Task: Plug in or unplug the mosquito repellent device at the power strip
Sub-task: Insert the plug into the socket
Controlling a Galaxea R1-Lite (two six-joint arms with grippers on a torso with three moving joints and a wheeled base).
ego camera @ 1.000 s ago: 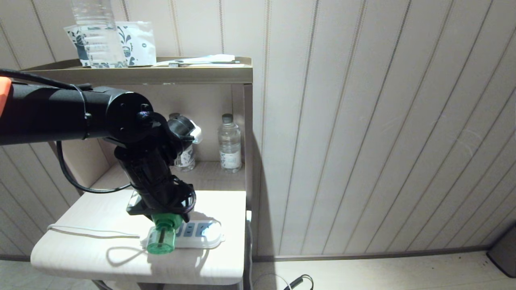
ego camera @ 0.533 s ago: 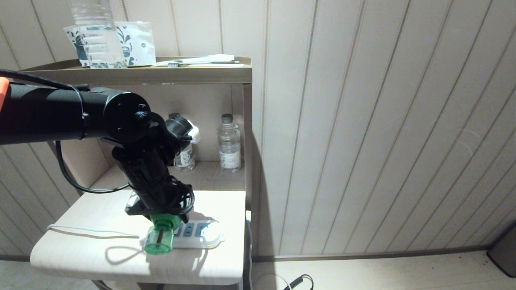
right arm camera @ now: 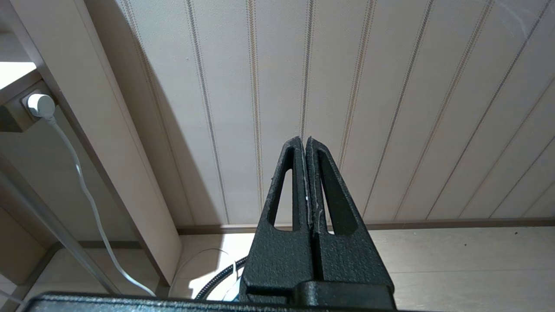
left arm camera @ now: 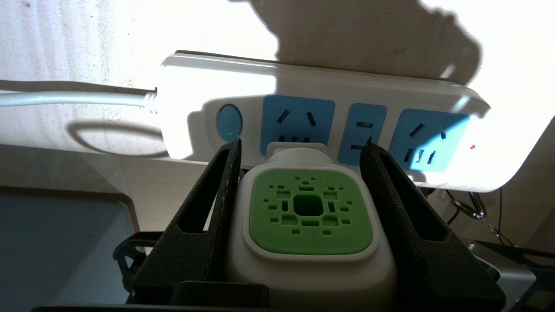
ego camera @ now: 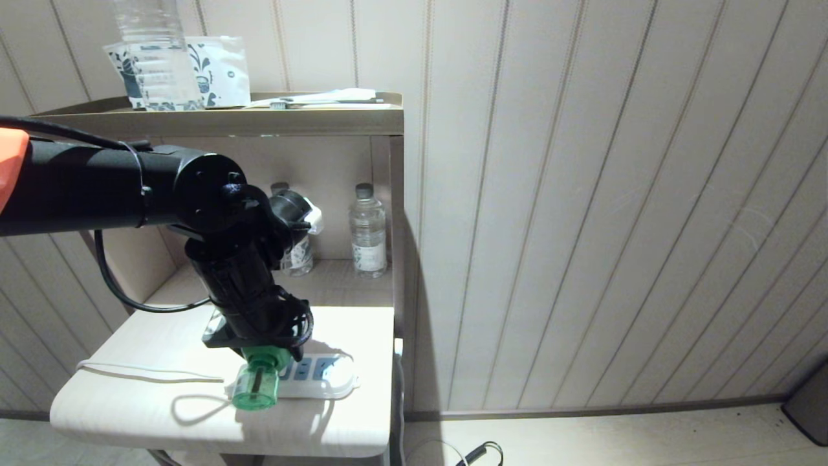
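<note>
- Two fingers of our left gripper [left arm camera: 303, 147] clamped the white cap of the mosquito repellent device [left arm camera: 310, 216], one on each side, so we had the device firmly in hand.
- In the head view the device [ego camera: 257, 385] hung tilted at the left end of the power strip [ego camera: 330, 382], its green bottle toward the front edge of the bedside table [ego camera: 129, 414].
- We judged the plugging-in about halfway along: the grasp was made and the device carried to the strip, but seating was unfinished.
- From the left wrist view the white plug end sat against the lower edge of the first blue socket [left arm camera: 297, 119]; we could not tell whether any pin had entered.
- What remained, as we read it, was pressing the plug home and then letting go.
- Alternatively, if this was an unplugging, the device was barely off and still needed carrying clear.
- Our right gripper [right arm camera: 305, 143] stayed out of the work, its fingers pressed together, pointing at the panelled wall [right arm camera: 390, 86].
- The strip's thin white cord [ego camera: 149, 372] ran toward the table's left edge.
</note>
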